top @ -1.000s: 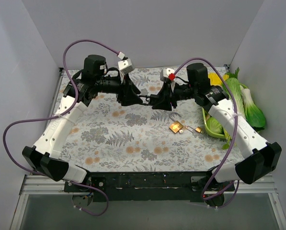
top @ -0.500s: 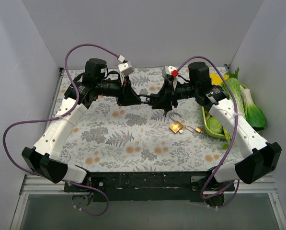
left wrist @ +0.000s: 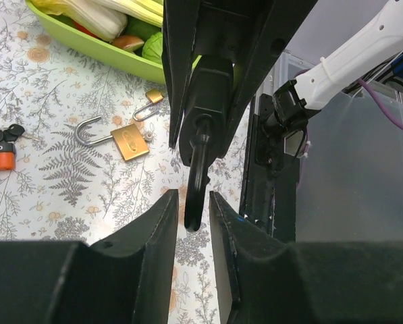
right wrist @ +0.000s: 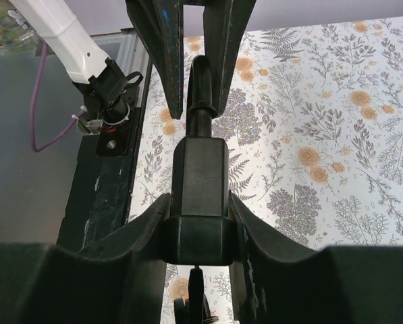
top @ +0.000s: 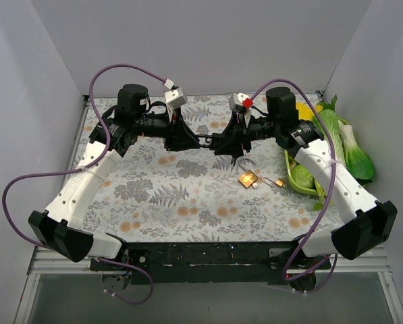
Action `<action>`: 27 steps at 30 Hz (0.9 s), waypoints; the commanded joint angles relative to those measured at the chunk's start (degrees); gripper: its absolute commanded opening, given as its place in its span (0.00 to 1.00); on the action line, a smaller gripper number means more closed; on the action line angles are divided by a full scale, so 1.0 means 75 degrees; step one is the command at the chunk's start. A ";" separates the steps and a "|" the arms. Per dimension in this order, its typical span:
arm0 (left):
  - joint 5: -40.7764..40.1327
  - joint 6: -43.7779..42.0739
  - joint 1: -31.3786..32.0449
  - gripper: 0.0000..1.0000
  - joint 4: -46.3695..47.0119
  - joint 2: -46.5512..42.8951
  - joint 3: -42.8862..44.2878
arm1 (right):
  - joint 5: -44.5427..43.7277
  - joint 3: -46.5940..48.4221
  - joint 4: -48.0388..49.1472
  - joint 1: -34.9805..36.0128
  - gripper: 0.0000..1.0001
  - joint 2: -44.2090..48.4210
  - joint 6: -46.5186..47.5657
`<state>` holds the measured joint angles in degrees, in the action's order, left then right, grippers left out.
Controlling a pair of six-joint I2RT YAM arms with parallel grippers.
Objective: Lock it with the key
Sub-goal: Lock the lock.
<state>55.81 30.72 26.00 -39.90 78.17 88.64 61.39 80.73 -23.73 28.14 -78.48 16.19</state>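
Right gripper [right wrist: 200, 237]: clenched on the body of the black padlock [right wrist: 200, 192], aloft over the far middle of the table [top: 181, 206].
Left gripper [left wrist: 193, 223]: fingers hug the padlock's shackle; actual grip cannot be told.
Keys [left wrist: 0, 143]: black-headed, lying on the table near the brass padlock [left wrist: 128, 140].
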 commanded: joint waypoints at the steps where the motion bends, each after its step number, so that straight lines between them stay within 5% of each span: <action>1: 0.0211 0.0052 -0.0009 0.23 0.0152 -0.0275 0.0076 | 0.0335 0.0135 0.0714 0.0021 0.01 0.0374 -0.0178; 6: 0.0223 0.0087 0.0002 0.00 0.0152 -0.0298 0.0006 | 0.0370 0.0170 0.0738 0.0033 0.01 0.0350 -0.0201; 17: 0.0187 0.0672 0.0049 0.00 0.0819 -0.0298 -0.0251 | 0.0405 0.0240 0.0854 0.0408 0.01 0.0163 -0.0376; 27: 0.0012 0.1213 0.1173 0.00 0.2776 0.0065 -0.1623 | 0.0720 0.0767 0.1850 0.1110 0.01 -0.0598 -0.0856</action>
<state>55.53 37.04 27.40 -30.76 75.46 80.40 61.54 80.88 -23.49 29.06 -80.31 13.19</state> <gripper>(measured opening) 0.095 0.421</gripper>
